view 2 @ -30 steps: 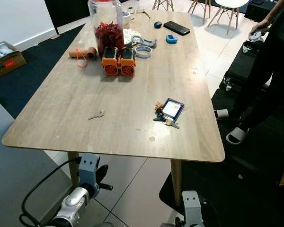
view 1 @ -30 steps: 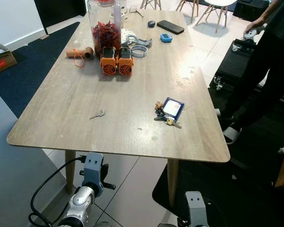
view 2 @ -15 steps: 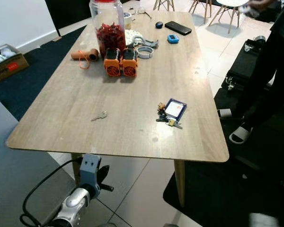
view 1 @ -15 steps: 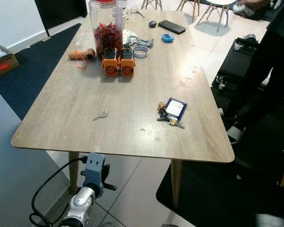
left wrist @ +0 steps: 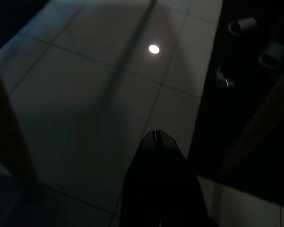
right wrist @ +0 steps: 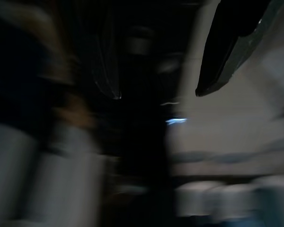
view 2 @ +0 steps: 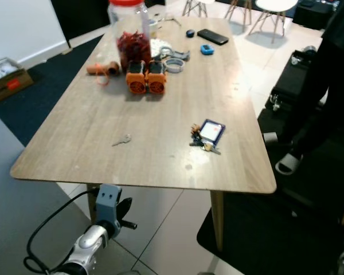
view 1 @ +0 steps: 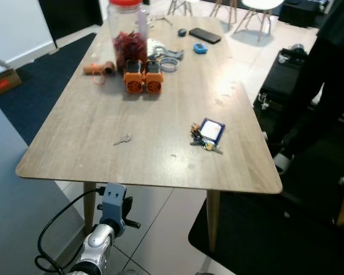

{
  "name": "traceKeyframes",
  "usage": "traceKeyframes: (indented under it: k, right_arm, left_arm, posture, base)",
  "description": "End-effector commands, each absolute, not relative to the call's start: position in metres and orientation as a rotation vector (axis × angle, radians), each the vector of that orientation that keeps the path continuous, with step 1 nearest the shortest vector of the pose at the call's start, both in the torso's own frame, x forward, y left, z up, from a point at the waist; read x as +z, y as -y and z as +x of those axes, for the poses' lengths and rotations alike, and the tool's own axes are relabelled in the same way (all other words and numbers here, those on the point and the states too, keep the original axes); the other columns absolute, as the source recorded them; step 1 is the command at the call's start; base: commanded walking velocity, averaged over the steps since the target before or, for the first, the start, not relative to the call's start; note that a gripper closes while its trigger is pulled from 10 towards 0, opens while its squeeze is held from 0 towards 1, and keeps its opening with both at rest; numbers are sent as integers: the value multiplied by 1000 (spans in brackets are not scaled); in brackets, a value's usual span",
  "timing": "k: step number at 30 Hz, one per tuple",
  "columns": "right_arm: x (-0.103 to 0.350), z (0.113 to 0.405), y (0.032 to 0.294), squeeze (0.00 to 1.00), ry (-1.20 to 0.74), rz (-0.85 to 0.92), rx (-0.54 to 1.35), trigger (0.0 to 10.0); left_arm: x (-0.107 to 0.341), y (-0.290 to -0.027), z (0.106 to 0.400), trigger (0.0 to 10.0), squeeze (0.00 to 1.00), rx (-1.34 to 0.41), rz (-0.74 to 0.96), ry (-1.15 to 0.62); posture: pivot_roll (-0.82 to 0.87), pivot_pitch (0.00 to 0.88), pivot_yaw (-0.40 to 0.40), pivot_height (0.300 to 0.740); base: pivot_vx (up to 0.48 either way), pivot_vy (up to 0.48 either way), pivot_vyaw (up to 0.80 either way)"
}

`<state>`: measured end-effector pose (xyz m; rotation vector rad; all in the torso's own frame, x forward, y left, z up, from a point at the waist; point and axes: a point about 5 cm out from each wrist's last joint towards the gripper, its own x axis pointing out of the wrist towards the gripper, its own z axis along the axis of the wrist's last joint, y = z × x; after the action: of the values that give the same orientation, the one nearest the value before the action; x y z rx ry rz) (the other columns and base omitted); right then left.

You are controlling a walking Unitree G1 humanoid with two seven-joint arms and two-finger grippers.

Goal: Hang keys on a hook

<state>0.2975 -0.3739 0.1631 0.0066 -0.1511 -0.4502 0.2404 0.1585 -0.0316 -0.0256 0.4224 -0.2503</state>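
One second back the right arm's wrist showed at the bottom of the head views; now it is gone from there, and its wrist view is a dark blur, so its fingers cannot be judged. The left gripper (left wrist: pixel 156 137) hangs under the wooden table (view 1: pixel 92 120), fingers pressed together above the tiled floor (left wrist: pixel 94 85). The key bunch (view 1: pixel 204 142) with its blue tag lies near the table's right edge, a single key (view 1: pixel 122 138) well apart to its left. Beyond stand two orange fans (view 1: pixel 143 82) and a glass jar (view 1: pixel 126 35). A person in black (view 1: pixel 327 74) stands right of the table.
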Motion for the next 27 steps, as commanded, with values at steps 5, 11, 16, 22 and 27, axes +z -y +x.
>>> traceKeyframes:
  k: [5,11,16,22,27]
  right_arm:
    - [152,328,301,0,59,-68,-42,10000]
    - [148,338,248,0,36,-74,246,10000]
    - [140,336,202,0,-1,-76,471,10000]
    - [132,336,185,0,-51,-76,529,10000]
    - [128,339,178,0,-97,-75,522,10000]
  left_arm:
    - [-33,-160,239,10000,0,-256,-29,-437]
    - [-34,-161,238,10000,0,-261,-35,-441]
    - [-34,-161,237,10000,0,-273,-35,-447]
    - [-34,-160,238,10000,0,-279,-34,-447]
    - [-34,-159,238,10000,0,-287,-32,-447]
  posture:
    - [47,43,-24,740]
    - [48,41,-21,740]
    - [49,41,-19,740]
    - [54,49,-20,740]
    - [56,55,-21,740]
  base:
    - [0,0,0]
    - [0,0,0]
    - [0,0,0]
    - [0,0,0]
    - [0,0,0]
